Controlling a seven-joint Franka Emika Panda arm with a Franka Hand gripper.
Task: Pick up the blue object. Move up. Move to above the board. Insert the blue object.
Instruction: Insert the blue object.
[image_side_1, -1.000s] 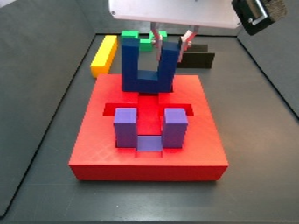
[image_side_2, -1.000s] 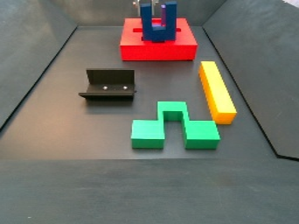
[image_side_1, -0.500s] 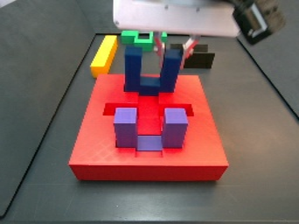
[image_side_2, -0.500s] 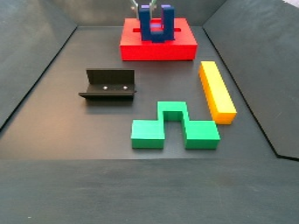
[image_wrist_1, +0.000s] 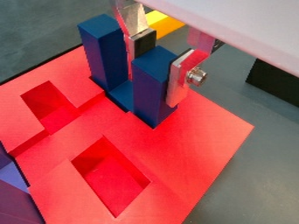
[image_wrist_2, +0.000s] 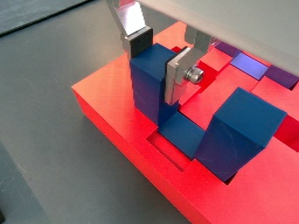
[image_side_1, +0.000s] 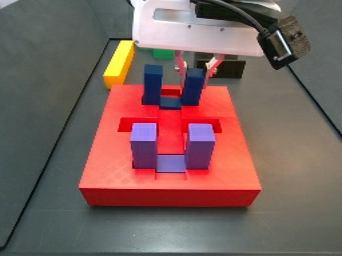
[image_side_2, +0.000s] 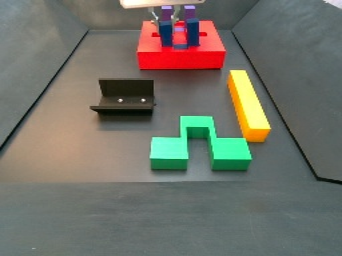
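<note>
The blue object (image_side_1: 174, 88) stands upright with its base down in a recess at one end of the red board (image_side_1: 167, 180). In both wrist views its base sits in the board (image_wrist_1: 198, 149) and its two prongs (image_wrist_1: 149, 87) (image_wrist_2: 239, 131) point up. My gripper (image_side_1: 178, 68) is right above it, jaws closed on one prong, a finger on each side (image_wrist_1: 162, 59) (image_wrist_2: 160, 57). In a side view the blue object (image_side_2: 179, 30) and gripper (image_side_2: 178, 12) are on the far board (image_side_2: 181, 58).
A purple U-shaped block (image_side_1: 171, 145) is seated in the board's other end. A green block (image_side_2: 198, 142), a yellow bar (image_side_2: 247, 103) and the fixture (image_side_2: 123, 98) lie on the dark floor away from the board.
The gripper has come down with the blue object. The block has dropped from above the board into the recess, so less of it shows above the red surface.
</note>
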